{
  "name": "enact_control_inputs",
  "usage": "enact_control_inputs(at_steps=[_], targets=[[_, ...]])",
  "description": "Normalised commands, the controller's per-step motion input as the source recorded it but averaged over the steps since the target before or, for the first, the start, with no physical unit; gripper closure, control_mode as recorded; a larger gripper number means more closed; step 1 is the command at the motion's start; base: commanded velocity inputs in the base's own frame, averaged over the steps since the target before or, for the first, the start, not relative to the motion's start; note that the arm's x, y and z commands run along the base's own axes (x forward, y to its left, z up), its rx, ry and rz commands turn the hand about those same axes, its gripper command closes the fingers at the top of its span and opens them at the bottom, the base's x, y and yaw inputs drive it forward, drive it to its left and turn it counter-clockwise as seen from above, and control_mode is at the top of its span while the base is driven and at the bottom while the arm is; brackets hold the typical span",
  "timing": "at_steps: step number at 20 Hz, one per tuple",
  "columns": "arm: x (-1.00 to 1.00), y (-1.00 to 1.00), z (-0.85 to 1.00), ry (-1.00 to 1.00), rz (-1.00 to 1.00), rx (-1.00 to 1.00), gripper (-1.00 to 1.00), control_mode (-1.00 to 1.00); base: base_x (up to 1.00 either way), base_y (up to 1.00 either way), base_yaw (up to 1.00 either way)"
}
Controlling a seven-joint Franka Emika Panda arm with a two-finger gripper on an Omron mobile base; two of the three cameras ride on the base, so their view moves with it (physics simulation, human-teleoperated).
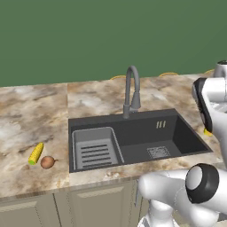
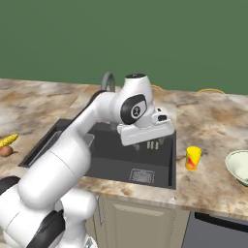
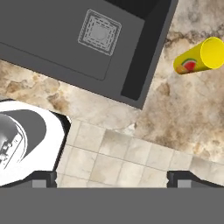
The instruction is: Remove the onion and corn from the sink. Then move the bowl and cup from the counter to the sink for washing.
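The corn [image 1: 36, 153] and the onion [image 1: 47, 162] lie side by side on the counter [image 1: 31, 111], left of the sink [image 1: 133, 117]. In the right base view, the corn [image 2: 8, 140] and onion [image 2: 6, 151] sit at the far left edge. The yellow cup [image 2: 193, 158] stands upright on the counter just right of the sink [image 2: 111, 167]. The pale bowl [image 2: 238, 167] sits further right, cut by the frame edge. My gripper [image 2: 147, 144] hangs open and empty over the sink's right part, left of the cup. The hand view has the cup [image 3: 199, 57] at upper right, beyond the sink's corner [image 3: 140, 94].
A grey gooseneck faucet [image 1: 131, 88] rises behind the basin. The ribbed rack insert [image 1: 95, 148] fills its left part and a square drain grate [image 3: 99, 33] sits in its floor. Tan cabinet doors [image 2: 140, 218] and tiled floor [image 3: 118, 162] lie below the counter's front edge.
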Motion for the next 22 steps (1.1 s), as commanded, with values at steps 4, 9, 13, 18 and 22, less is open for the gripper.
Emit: enact_control_inputs(at_steps=[4,9,13,18,22], targets=[[0.22,-0.16,-0.04,0.00,0.09,0.07,-1.00,-1.00,0.00,0.00,0.00],[0.24,-0.11,-0.06,0.00,0.03,0.05,-1.00,-1.00,0.00,0.00,0.00],[0.20,-0.16,-0.06,0.00,0.00,0.00,-1.00,-1.00,0.00,0.00,0.00],[0.21,-0.17,-0.11,0.01,0.00,0.00,-1.00,-1.00,0.00,0.00,0.00],[0.18,-0.17,-0.15,0.00,0.00,0.00,-1.00,-1.00,0.00,0.00,0.00]])
